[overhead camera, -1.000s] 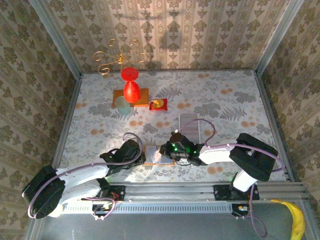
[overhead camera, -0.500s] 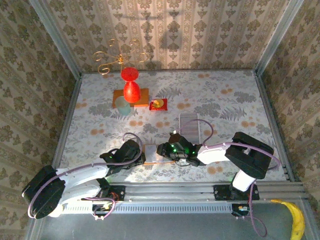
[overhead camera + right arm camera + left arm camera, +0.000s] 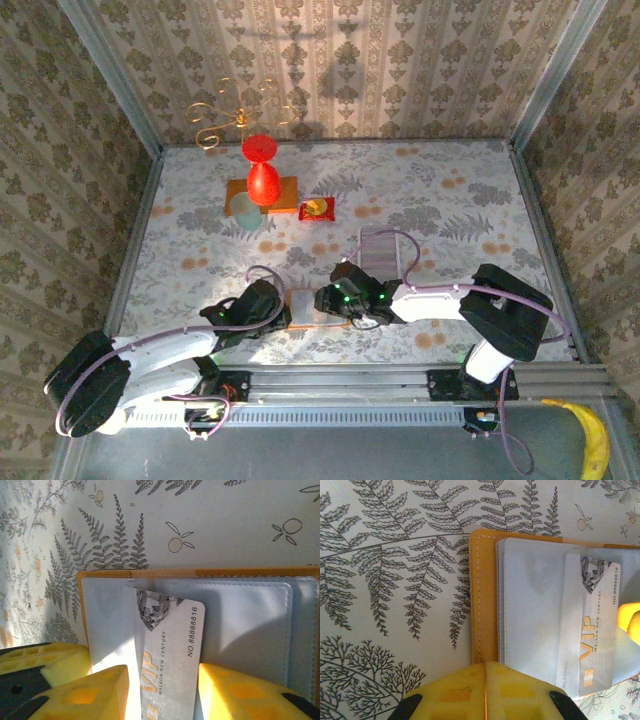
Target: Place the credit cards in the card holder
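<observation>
By the middle of the desk's (image 3: 450,200) near edge, the left gripper (image 3: 485,669) has its fingers (image 3: 450,692) pressed together at the left rim of the card holder (image 3: 485,595). It seems to nip the orange cover, though the contact is hard to make out. The card holder lies open and flat, clear sleeves up. A silver VIP credit card (image 3: 170,645) lies aslant across the sleeves, one corner tucked under the clear plastic and the rest outside. The right gripper (image 3: 162,672) has its fingers (image 3: 95,697) parted, one on each side of the card's free end, not clamping it. Farther back, right of centre, lies a pale grey rectangle (image 3: 378,248). Toward the far left corner a red vase (image 3: 262,175) stands on an orange mat (image 3: 285,190), with a pale cup (image 3: 245,212) and a small red tray (image 3: 317,209) just beside it.
</observation>
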You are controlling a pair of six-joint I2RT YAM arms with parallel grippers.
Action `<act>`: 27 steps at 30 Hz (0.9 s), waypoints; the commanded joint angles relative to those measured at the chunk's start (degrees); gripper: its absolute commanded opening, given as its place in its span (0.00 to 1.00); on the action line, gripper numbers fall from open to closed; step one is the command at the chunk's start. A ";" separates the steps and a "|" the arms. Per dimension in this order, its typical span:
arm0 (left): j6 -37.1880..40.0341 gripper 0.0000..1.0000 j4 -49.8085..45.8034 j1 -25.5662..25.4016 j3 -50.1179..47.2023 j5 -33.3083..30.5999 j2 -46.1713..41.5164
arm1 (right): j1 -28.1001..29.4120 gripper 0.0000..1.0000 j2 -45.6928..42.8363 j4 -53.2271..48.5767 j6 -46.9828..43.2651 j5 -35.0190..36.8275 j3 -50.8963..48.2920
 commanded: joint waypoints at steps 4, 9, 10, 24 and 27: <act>-1.33 0.08 -0.73 -0.41 -1.32 -0.42 0.26 | 1.15 0.36 4.01 -1.25 -0.95 -1.87 3.94; -1.50 0.08 -0.73 -0.48 -1.59 -0.50 -0.17 | 1.81 0.34 5.08 -1.38 -0.76 -2.16 6.01; -1.51 0.07 -0.73 -0.42 -1.67 -0.47 -0.27 | 1.99 0.34 5.05 -1.60 -0.88 -2.01 6.25; -1.52 0.08 -1.11 -0.42 -1.95 -1.15 -1.15 | 2.48 0.46 1.16 -16.44 -6.59 5.72 8.38; -1.43 0.08 -1.17 -0.43 -1.78 -1.24 -1.14 | 2.48 0.45 1.21 -18.15 -7.06 6.38 8.60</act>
